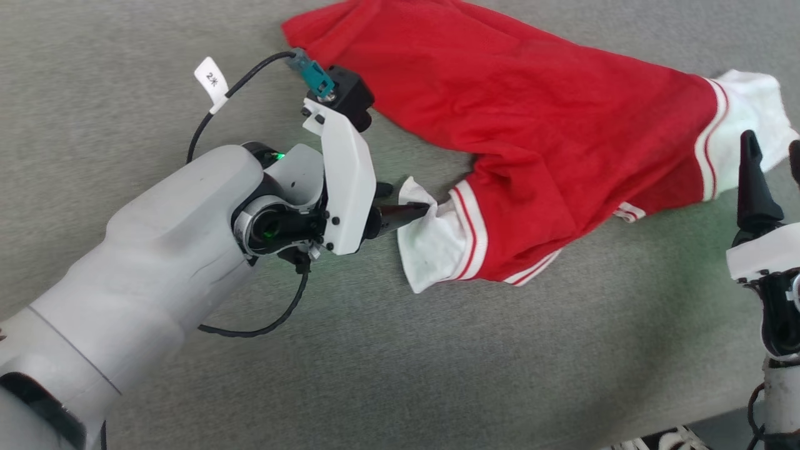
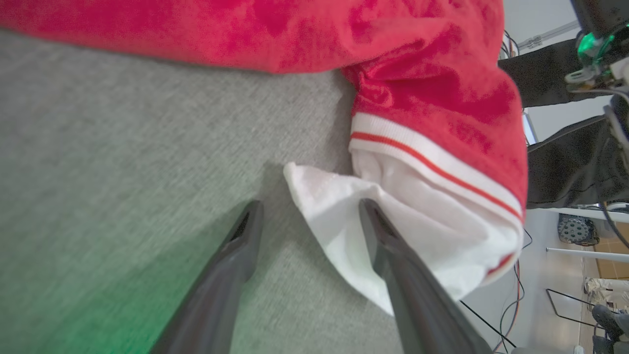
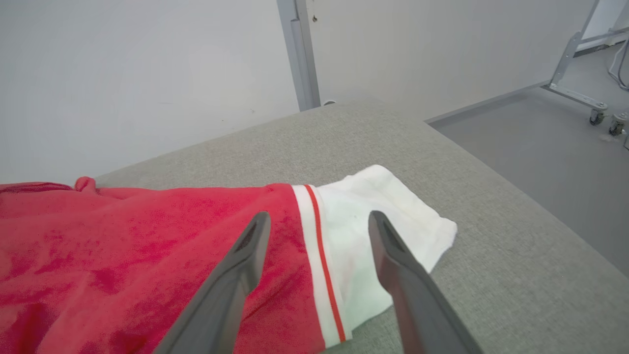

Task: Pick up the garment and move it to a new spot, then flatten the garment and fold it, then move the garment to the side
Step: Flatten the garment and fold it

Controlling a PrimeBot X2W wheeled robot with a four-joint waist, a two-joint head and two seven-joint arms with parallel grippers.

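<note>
Head view: nearest, the left tool (image 1: 406, 199) is held with jaws apart, one finger over the near white cuff (image 1: 431, 247) of the garment (image 1: 531, 125), which lies crumpled on the table (image 1: 437, 375). Over the garment's other cuff (image 1: 744, 100), the right tool (image 1: 772, 150) is held parted and empty. If the left tool is withdrawn carelessly, the near cuff could be snagged and the cloth dragged askew.

Grey woven tabletop (image 1: 400, 375), evenly lit. Behind it: plain white wall (image 3: 123, 73) with grey vertical post (image 3: 299, 54). Beside tabletop: smooth grey floor (image 3: 540, 147), metal frame (image 3: 575, 93) on casters at far side. Loose black cables (image 2: 486, 322) over floor.
</note>
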